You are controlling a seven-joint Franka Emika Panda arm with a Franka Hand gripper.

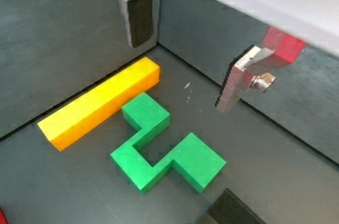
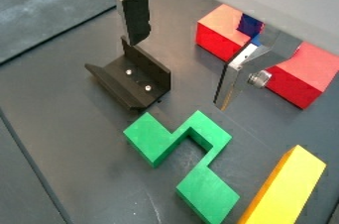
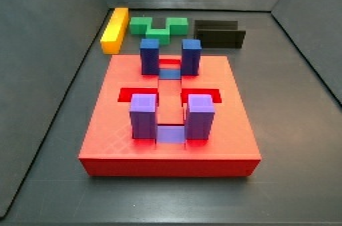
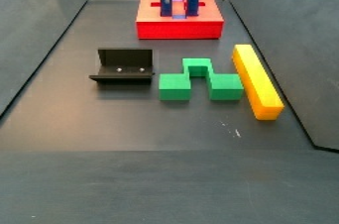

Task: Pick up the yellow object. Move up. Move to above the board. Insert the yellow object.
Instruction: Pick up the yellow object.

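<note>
**Ana:** Fingers (image 1: 137,18) were spread wide, nothing between those silver plates, and the gripper (image 1: 189,59) hung in the air over the dark floor (image 1: 265,139).

**Ben:** Agreed, and in a wrist view the gripper (image 2: 183,57) sat above the gap between the fixture (image 2: 130,79) and the board (image 2: 223,32). Where was the yellow object?

**Ana:** Lying flat on the floor, untouched. In a wrist view the yellow object (image 1: 99,103) lay just beside the green notched block (image 1: 162,147), well below the fingertips.

**Ben:** A side view backed that up: the yellow object (image 4: 256,79) stretched along the right of the green block (image 4: 199,79), with the fixture (image 4: 123,67) on the block's other side.

**Ana:** And the board (image 4: 180,20) sat well apart from all three, further back in that view, red and flat, with blue and purple upright blocks (image 4: 180,2) standing in it.

**Ben:** From the opposite side view, the board (image 3: 170,140) filled the foreground, and the yellow object (image 3: 115,28) rested near the far wall, the green block (image 3: 166,27) next to it and the fixture (image 3: 221,34) beyond that.

**Ana:** I couldn't make out the gripper clearly in either side view.
</note>
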